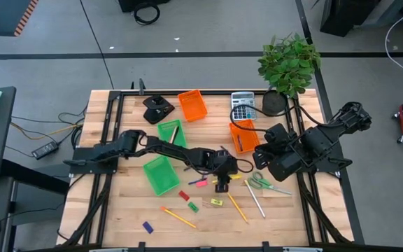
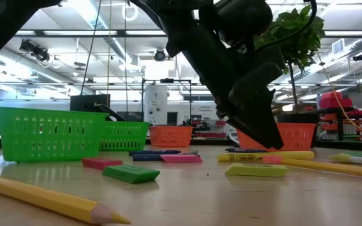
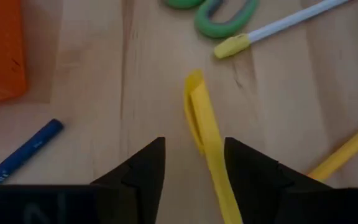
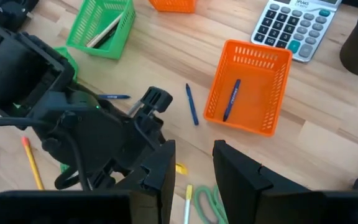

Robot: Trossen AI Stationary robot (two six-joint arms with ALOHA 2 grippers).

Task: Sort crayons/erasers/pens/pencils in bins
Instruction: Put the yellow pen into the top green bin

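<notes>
Plainly the yellow stick (image 3: 207,134) between the left pincer's (image 3: 194,171) spread fingers at table centre looks light, stiff, slippery; pinch mid-length, right pincer (image 4: 193,163) spread at three o'clock.

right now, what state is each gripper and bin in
left gripper: open, low over the table, yellow stick lying between its fingers
right gripper: open, empty, raised
orange bin: upright, one blue pen inside
green bin: upright, two sticks inside
second green bin: upright, nothing seen inside
second orange bin: upright, nothing seen inside
</notes>
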